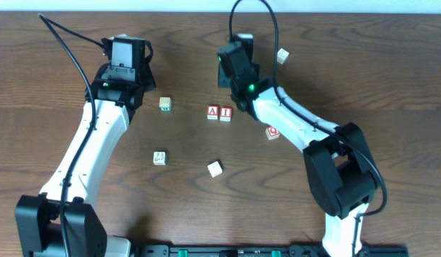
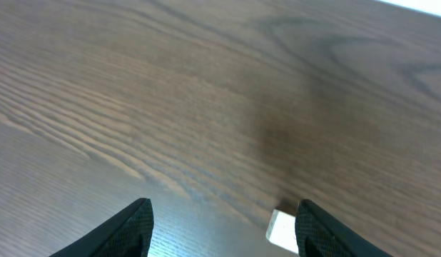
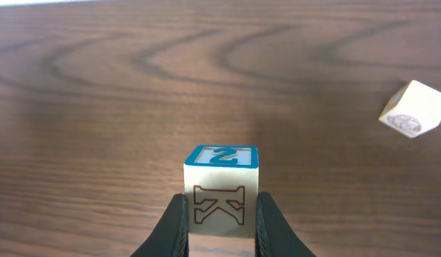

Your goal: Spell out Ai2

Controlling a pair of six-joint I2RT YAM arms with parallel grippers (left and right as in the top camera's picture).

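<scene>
R fingers (image 3: 174, 230) sit closest under my R wrist cam, clamped on the 2 cube (image 3: 221, 187). The cube is upright, w/ a blue 2 on its top face and a brown K on the face toward me. I can't tell whether it touches the worktop (image 3: 99, 107). A tilted pale cube (image 3: 413, 108) w/ a brownish mark lies at approx 2 o'clock from it, well apart.

On the overhead I don't see the 2 cube; the R arm's head covers that spot, at about 1 o'clock from the letter pair. A cube (image 1: 213, 112) and I cube (image 1: 225, 113) lie side by side near mid-worktop, the I at 3 o'clock of the A, touching or nearly so. Red Q cube (image 1: 272, 132) is at 4 o'clock from the I, just beside the R arm. Green-marked cube (image 1: 165, 104) is at 9 o'clock from the A. A marked pale cube (image 1: 159, 158) is at 8 o'clock from the A and a plain pale cube (image 1: 215, 168) at 6.

L fingers (image 2: 131, 228) stand apart w/ only bare wood between them. A pale block corner (image 2: 281, 228) lies just beside the finger on the 3 o'clock side; I can't tell which cube it is.
</scene>
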